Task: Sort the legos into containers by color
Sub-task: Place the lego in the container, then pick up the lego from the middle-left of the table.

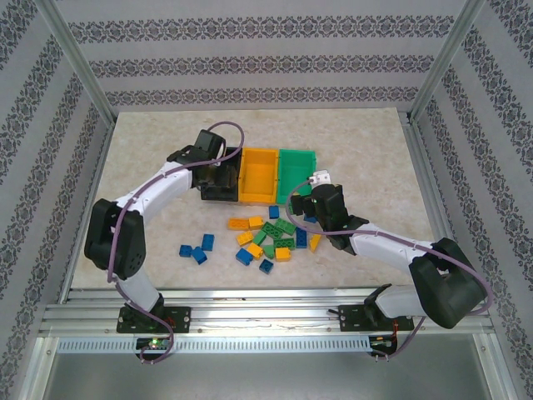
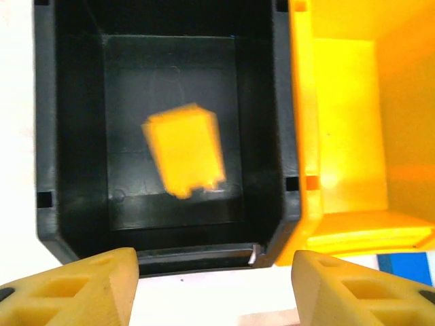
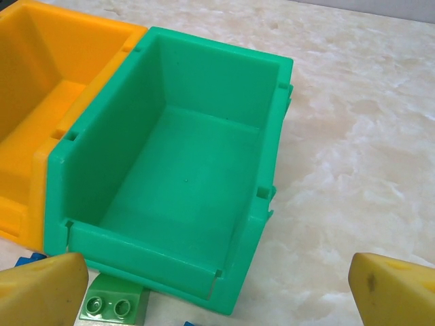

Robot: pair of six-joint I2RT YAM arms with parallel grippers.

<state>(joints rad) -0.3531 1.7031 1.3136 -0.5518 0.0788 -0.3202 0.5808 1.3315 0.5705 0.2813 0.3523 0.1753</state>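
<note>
The three containers stand in a row: black bin (image 1: 218, 190), orange-yellow bin (image 1: 259, 173), green bin (image 1: 298, 167). My left gripper (image 1: 215, 169) (image 2: 216, 288) hovers open over the black bin (image 2: 75, 136). Nothing is between its fingers. A blurred yellow-orange lego (image 2: 185, 151) is inside that bin. My right gripper (image 1: 306, 200) (image 3: 217, 292) stands open at the near end of the green bin (image 3: 266, 156), holding nothing. A green lego (image 3: 112, 305) lies by that bin's front. Several loose legos (image 1: 271, 237) lie on the table in front of the bins.
Three blue legos (image 1: 196, 248) lie apart to the left of the pile. The orange-yellow bin (image 2: 340, 102) (image 3: 41, 102) adjoins both others. A blue brick (image 2: 408, 265) lies beside it. Metal frame posts and patterned walls surround the marble-look table (image 1: 375, 158).
</note>
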